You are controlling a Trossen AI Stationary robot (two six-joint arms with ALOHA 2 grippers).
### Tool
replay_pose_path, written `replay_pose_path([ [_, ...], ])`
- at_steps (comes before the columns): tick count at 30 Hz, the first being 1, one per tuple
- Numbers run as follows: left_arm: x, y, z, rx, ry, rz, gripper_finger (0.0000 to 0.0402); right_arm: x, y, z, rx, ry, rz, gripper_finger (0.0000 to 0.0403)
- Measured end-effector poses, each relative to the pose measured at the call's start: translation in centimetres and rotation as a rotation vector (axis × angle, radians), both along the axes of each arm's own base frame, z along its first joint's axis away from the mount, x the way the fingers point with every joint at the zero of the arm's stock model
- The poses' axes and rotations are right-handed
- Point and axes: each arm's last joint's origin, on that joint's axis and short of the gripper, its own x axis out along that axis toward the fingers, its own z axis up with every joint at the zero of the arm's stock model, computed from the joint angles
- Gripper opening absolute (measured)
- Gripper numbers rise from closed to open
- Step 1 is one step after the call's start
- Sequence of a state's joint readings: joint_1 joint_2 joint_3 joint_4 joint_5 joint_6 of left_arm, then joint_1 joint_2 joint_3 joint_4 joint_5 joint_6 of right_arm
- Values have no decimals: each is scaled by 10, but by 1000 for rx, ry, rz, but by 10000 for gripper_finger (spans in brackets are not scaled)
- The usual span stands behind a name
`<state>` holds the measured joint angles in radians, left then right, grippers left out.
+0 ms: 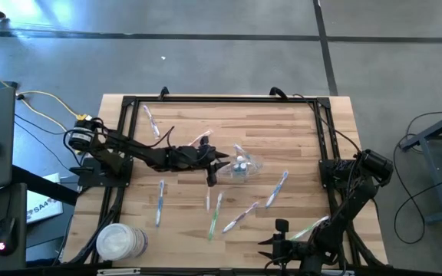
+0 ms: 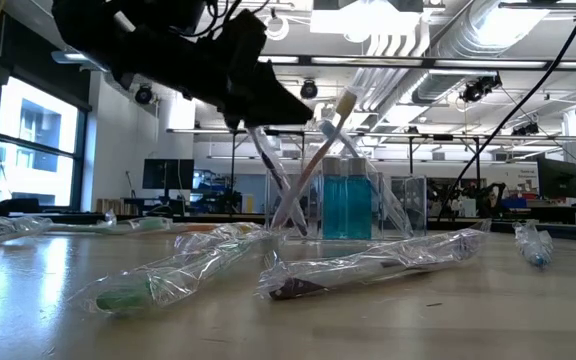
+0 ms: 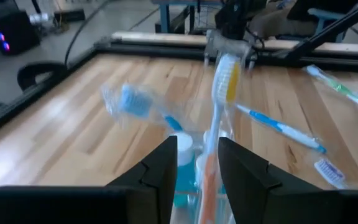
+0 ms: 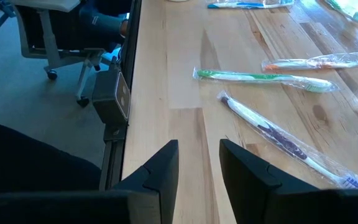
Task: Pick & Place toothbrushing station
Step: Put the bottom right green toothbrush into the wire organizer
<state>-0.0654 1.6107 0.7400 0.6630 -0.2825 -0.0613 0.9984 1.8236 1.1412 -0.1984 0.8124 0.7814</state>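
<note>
A small transparent container [image 1: 245, 166] stands at the table's middle with blue-filled tubes [image 2: 346, 200] and several toothbrushes leaning in it. My left gripper [image 1: 215, 165] is open just to the container's left, over its rim [image 2: 268, 100]. In the left wrist view an orange-handled toothbrush [image 3: 219, 93] with a yellow-white head stands up between the fingers, and a wrapped blue brush [image 3: 135, 102] leans beside it. Several wrapped toothbrushes [image 1: 278, 188] lie flat on the wood. My right gripper [image 1: 276, 244] is open and empty at the near edge. My left gripper [image 3: 197, 168] has a finger on each side of the orange toothbrush's handle [image 3: 207, 180], coming level from the table's left. The gap is wider than the handle, and I cannot tell whether either finger touches it. The brush stands nearly upright in the container.
Loose wrapped brushes lie at the far left [image 1: 150, 120], near left [image 1: 160, 203] and near middle [image 1: 241, 216]. In the right wrist view, green [image 4: 260, 78] and white [image 4: 278, 140] brushes lie ahead. A white round stack [image 1: 117, 241] sits at the near left corner. A black frame [image 1: 221, 100] rims the table.
</note>
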Motion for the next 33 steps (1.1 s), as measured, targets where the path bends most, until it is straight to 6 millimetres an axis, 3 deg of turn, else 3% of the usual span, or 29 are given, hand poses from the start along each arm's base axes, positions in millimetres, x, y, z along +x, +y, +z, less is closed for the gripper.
replay_pose_path([
  [14, -12, -8, 37, 53, -135, -46, 118, 0, 0, 0, -13, 3, 9, 109],
  [21, -25, -34, 58, 39, -208, -131, 118, -2, -6, -6, 0, 96, 0, 109],
  [26, -32, -56, 62, 29, -221, -206, 118, -4, -5, -7, 33, 144, 30, 109],
  [33, -40, -83, 59, 15, -193, -302, 118, -17, -5, -14, 311, 524, 43, 109],
])
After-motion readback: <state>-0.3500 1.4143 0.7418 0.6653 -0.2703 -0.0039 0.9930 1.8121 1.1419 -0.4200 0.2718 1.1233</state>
